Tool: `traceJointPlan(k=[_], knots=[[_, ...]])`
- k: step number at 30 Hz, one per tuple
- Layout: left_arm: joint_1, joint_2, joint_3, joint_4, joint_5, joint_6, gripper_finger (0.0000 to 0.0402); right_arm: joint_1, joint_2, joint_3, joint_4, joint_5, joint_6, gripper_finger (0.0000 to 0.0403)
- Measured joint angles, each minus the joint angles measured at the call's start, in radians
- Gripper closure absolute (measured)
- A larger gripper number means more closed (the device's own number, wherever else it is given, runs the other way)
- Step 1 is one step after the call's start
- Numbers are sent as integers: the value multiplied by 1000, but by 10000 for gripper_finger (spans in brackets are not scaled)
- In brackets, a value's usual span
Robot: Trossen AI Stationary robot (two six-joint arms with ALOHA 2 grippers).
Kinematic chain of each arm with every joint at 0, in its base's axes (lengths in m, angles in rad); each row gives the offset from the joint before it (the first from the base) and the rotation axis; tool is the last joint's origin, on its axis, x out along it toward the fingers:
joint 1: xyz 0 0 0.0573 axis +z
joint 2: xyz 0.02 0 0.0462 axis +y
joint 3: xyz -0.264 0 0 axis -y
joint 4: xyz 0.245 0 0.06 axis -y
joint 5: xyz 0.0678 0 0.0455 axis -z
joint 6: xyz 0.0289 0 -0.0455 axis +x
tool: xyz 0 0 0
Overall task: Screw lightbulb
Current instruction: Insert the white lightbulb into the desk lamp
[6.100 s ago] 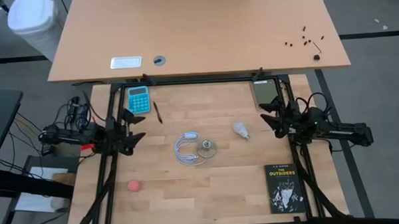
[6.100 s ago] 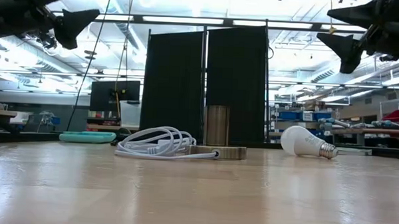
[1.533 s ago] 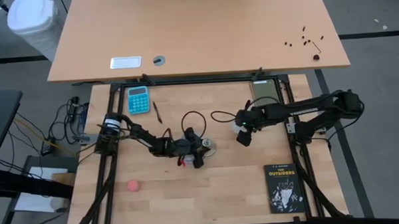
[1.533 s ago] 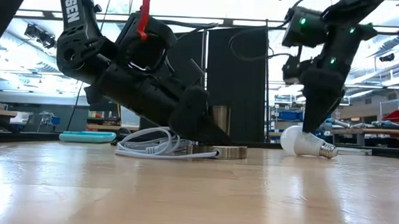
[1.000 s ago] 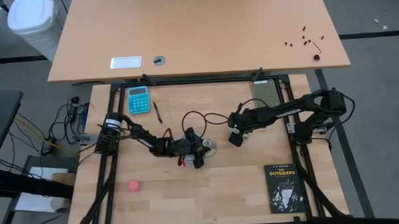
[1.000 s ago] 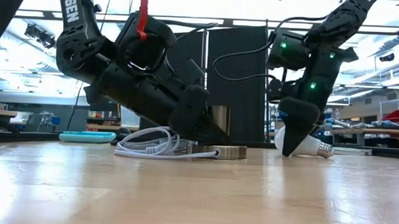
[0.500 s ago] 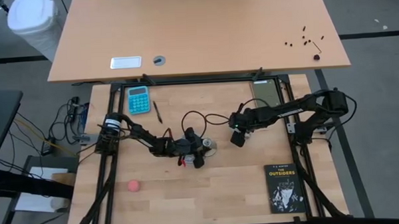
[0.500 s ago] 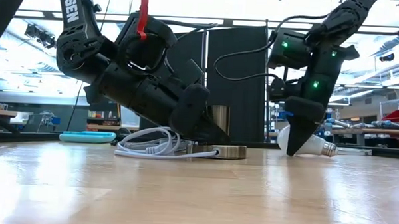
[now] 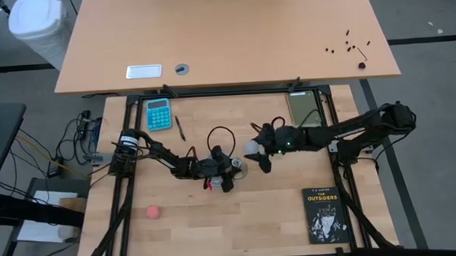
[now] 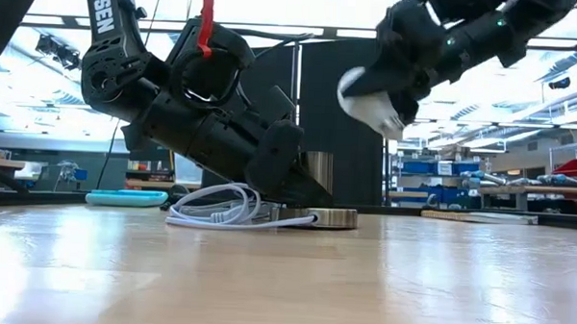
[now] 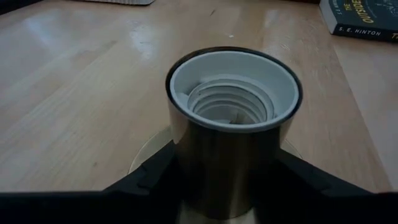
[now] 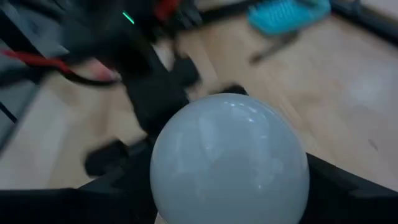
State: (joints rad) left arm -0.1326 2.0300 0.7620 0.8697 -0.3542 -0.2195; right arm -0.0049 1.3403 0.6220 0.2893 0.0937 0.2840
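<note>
Near the middle of the table, the lightbulb [image 9: 251, 149] is now seen off the wood and carried in the right gripper [image 9: 257, 153], whose two fingers are closed partway around the frosted globe; a second earlier the bulb was lying on its side to the right of the socket with that gripper closing in over it. From the low view the bulb [image 10: 369, 102] is held high, above and slightly to the right of the socket [image 10: 315, 182], with nothing under it, so the pick-up is judged complete and the carry toward the socket under way. The grey screw base cannot be made out in any view, so which way it points is unclear. In the right wrist view the globe [image 12: 230, 163] fills the space between the fingers. The left gripper [image 9: 223, 174] is found unchanged over the last second: about half open, clamped on the brass barrel of the socket [image 11: 230, 130], holding it upright with its white threaded mouth open to the top. The white cord [image 10: 220, 206] lies coiled beside it. What is left, by judgement: bringing the base over the mouth, seating it, then turning. A tilted entry could cross the threads.
</note>
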Motion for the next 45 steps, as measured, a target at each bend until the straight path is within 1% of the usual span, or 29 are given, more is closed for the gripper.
traceJointPlan(k=[4,7,11,13,20,25,29,32,38,41,45], knots=[[0,1,-1,13,1,-6,204,28,56,-69,202,54,0,122],[0,1,-1,21,3,-7,203,48,110,-116,436,85,0,121],[0,1,-1,26,3,-9,203,65,204,-153,668,151,-20,121],[0,1,-1,28,3,-17,203,68,251,-156,780,160,-26,121],[0,1,1,29,1,-23,202,79,427,-97,990,155,-54,121],[0,1,0,29,0,-31,202,90,500,-63,1052,156,-85,121],[-1,1,1,28,0,-45,202,90,525,-56,1040,177,-103,121],[-1,1,1,26,7,-46,202,89,526,-63,1035,199,-128,121],[-1,0,1,25,18,-47,201,89,526,-67,1016,202,-158,120],[-1,0,1,32,14,-48,192,89,523,-67,975,201,-173,120],[-1,0,0,51,14,-50,166,90,524,-67,939,198,-183,119]])
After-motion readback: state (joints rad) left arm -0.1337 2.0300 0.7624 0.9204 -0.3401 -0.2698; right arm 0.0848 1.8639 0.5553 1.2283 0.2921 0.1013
